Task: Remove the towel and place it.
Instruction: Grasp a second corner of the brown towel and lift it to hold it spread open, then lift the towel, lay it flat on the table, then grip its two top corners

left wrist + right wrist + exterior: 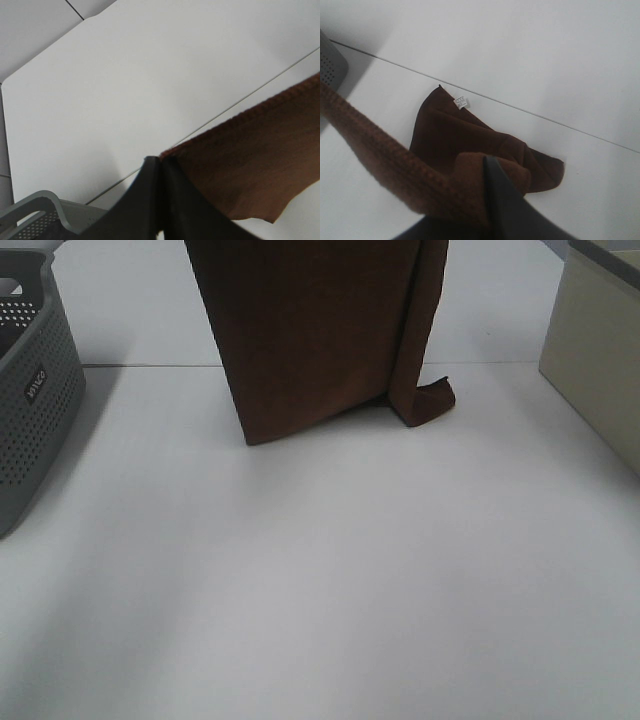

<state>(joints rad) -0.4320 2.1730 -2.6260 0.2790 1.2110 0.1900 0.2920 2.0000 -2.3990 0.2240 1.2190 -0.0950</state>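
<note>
The dark reddish-brown towel [310, 330] hangs spread out above the white table, running off the top of the exterior high view. Its lower right corner curls onto the table surface. Neither gripper shows in that view. In the left wrist view my left gripper [160, 165] is shut on an upper corner of the towel [255, 170]. In the right wrist view my right gripper [487, 167] is shut on the top edge of the towel [470, 145], whose lower end lies bunched on the table with a small white label [461, 102] showing.
A grey perforated basket [30, 390] stands at the left edge of the table, also seen as the basket [40, 215] in the left wrist view. A beige box [600, 350] stands at the right edge. A seam line crosses the table behind the towel.
</note>
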